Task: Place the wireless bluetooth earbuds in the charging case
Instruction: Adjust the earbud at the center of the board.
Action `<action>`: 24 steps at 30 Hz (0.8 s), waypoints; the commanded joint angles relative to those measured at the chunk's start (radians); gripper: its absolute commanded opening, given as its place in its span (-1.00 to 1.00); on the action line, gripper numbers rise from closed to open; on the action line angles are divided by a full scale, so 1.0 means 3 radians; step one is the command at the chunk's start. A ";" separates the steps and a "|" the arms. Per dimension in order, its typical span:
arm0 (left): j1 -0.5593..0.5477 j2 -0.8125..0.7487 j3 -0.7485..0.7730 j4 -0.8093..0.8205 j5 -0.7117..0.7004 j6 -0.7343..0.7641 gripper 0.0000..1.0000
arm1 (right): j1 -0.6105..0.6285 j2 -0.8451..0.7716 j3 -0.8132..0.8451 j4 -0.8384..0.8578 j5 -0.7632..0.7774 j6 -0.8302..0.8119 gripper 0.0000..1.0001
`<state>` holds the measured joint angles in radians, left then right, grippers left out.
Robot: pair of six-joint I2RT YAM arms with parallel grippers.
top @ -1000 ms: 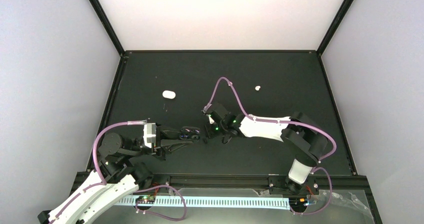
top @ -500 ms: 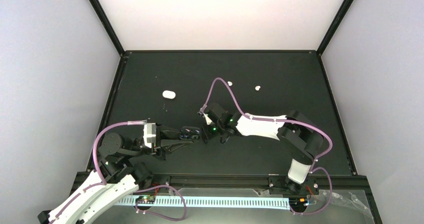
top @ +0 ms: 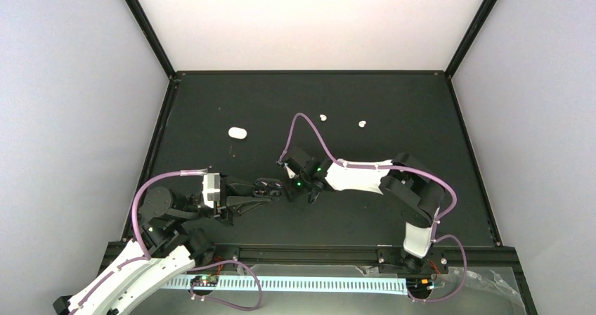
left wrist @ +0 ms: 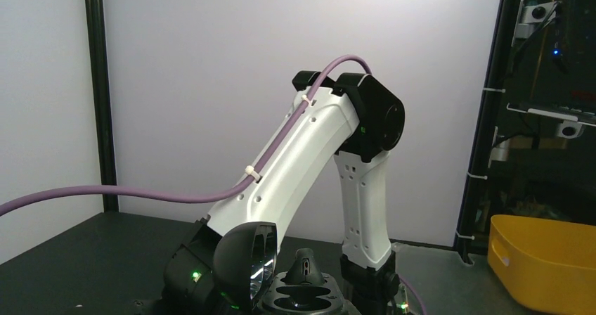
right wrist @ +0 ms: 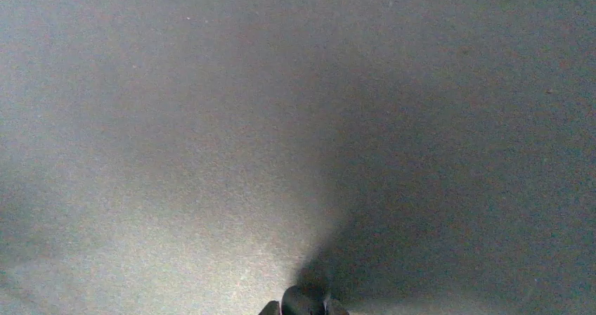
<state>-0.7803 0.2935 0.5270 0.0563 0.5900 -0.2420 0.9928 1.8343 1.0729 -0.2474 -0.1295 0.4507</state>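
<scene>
Case gripped, white pair lying loose.
The left claw [top: 254, 191] is clamping the open charging case [top: 266, 185] near centre; the right claw [top: 285, 183] is hovering just beside it, its opening impossible to tell. Two white earbuds [top: 322, 117] are lying on the far tabletop [top: 393, 104]: tiny, light, probably slick, wanting a gentle pinch across the rounded body.

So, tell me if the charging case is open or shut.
Open. In the left wrist view the charging case has its domed lid swung up, its inside bared.
</scene>
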 commanded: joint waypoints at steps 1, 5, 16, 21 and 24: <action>-0.0012 -0.0038 0.0007 -0.0003 -0.0008 0.0012 -0.97 | 0.0012 0.0034 0.0057 -0.0066 0.0127 -0.0019 -0.73; -0.0012 -0.0046 0.0007 -0.0007 -0.0011 0.0011 -0.97 | 0.0014 -0.0109 -0.0060 -0.0016 0.0204 -0.0068 -0.92; -0.0012 -0.0053 0.0007 -0.0008 -0.0006 0.0003 -0.97 | -0.0385 -0.0961 -0.0974 0.0214 0.0311 0.0758 -0.98; -0.0012 -0.0049 -0.0001 0.0010 -0.0002 -0.0010 -0.97 | -0.0518 -0.1623 -0.1461 0.0470 0.0532 0.1817 -0.98; -0.0012 -0.0030 -0.0003 0.0031 0.0023 -0.0024 -0.97 | -0.0520 -0.1866 -0.1570 0.0455 0.0839 0.2311 -0.98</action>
<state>-0.7803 0.2932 0.5228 0.0521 0.5903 -0.2428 0.8364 1.3609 0.6258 -0.1818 0.0036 0.8619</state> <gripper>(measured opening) 0.230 0.014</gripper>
